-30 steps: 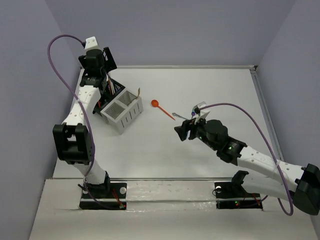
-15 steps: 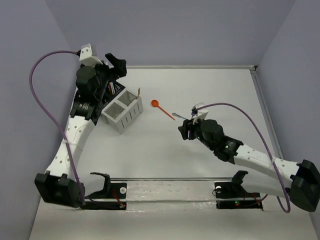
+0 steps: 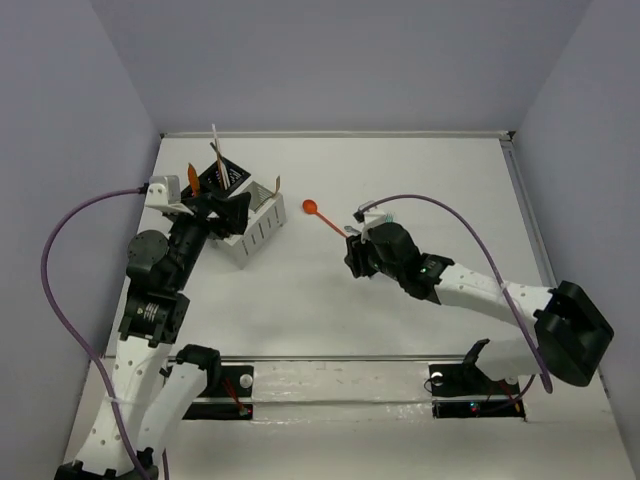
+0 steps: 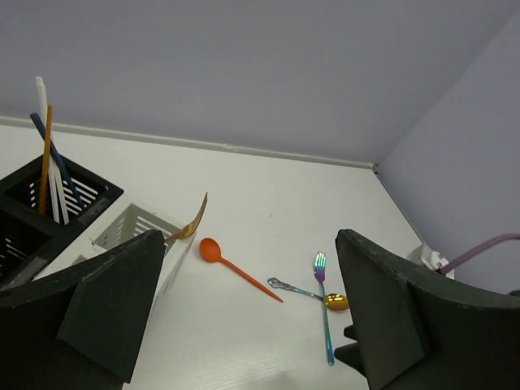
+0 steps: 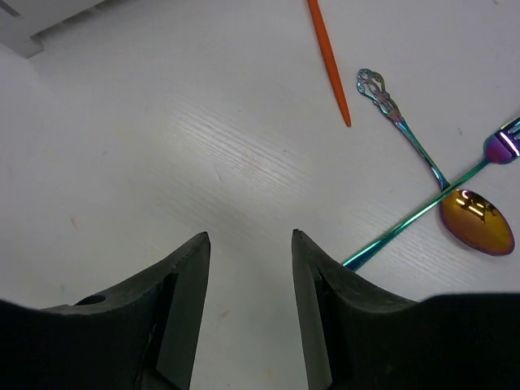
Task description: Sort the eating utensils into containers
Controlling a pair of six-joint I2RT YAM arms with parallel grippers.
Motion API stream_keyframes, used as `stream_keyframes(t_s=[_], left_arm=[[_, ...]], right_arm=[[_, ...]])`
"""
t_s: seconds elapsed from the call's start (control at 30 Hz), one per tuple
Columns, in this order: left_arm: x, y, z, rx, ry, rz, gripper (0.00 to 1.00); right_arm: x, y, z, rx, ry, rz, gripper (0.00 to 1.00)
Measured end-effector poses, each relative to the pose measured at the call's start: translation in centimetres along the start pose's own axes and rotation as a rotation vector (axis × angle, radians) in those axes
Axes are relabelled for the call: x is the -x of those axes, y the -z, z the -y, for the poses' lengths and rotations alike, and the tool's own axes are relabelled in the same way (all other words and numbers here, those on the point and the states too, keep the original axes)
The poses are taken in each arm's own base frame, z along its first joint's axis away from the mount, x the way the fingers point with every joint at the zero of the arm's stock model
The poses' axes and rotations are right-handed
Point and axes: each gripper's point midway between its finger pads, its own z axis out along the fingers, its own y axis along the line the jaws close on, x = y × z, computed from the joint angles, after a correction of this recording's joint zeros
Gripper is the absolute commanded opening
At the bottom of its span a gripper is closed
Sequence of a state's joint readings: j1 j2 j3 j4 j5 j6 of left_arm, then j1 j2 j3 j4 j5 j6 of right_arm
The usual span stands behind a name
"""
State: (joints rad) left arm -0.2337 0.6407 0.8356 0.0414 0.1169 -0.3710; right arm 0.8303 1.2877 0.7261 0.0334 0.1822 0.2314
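The table (image 3: 420, 180) bears a black caddy (image 4: 77, 195) and a white caddy (image 4: 134, 229) at far left. Sticks (image 4: 46, 154) stand in the black one, and a gold fork (image 4: 195, 218) leans out of the white. The left gripper (image 4: 252, 325) is held high in front of them, spread wide and empty. The right gripper (image 5: 248, 276) hovers over bare table, half spread, pinching nothing. Near it lie an orange spoon (image 4: 240, 264), a teal fork (image 5: 386, 236) and a rainbow spoon (image 5: 475, 221), the last two crossed and touching. All look light, stiff and slick. The fork's bare handle end, clear of the crossing, seems the best hold.

Orange spoon (image 4: 240, 273), iridescent teal fork (image 4: 327, 333), black caddy (image 4: 84, 201), white slotted caddy (image 4: 134, 224)
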Motion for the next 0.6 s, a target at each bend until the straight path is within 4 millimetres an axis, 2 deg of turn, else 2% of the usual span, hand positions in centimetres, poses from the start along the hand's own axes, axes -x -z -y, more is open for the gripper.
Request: stream_keyframes(t_s=[0.1, 0.23, 0.33, 0.47, 0.6], left_arm=[[-1.6, 1.0, -0.4, -0.009, -0.001, -0.020, 0.99], [-2.5, 1.2, -0.4, -0.023, -0.005, -0.037, 0.99], [-3.1, 1.3, -0.5, -0.026, -0.010, -0.057, 0.99], [-3.1, 1.7, -0.4, -0.033, -0.011, -0.053, 0.99], [-2.7, 2.3, -0.1, -0.040, -0.014, -0.036, 0.99]], right_arm=[[0.5, -1.6, -0.4, 0.001, 0.005, -0.035, 0.42], [1.1, -3.9, -0.5, 0.011, 0.007, -0.067, 0.42], [1.0, -5.9, 0.7, -0.006, 0.003, -0.110, 0.42], [1.1, -8.7, 2.5, -0.041, 0.030, -0.170, 0.44], [1.8, -11.5, 3.4, -0.059, 0.069, -0.203, 0.45]])
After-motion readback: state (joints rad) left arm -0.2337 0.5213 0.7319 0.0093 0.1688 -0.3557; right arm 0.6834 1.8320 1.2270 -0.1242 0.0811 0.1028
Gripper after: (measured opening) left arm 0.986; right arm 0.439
